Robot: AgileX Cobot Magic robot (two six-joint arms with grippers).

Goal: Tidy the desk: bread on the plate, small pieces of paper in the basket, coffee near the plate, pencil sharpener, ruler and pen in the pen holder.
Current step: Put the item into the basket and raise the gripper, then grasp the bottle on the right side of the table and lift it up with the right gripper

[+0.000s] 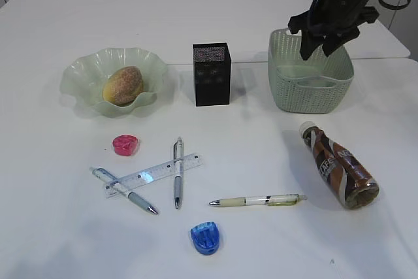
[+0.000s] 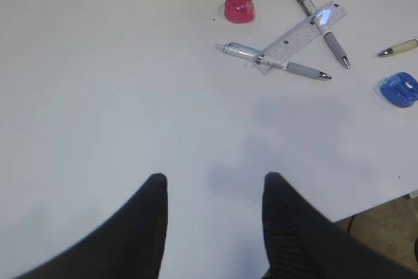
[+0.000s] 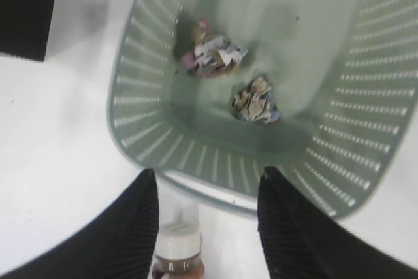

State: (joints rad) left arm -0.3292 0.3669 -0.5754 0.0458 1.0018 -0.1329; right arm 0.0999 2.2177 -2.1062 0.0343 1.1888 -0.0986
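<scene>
The white desk ends at a near edge over brownish floor, the coffee bottle is cut off, and both the left gripper and right gripper hold their jaws apart, empty.

The left claw hangs empty, jaws apart, over bare table; beyond it the ruler lies across two pens.
</scene>
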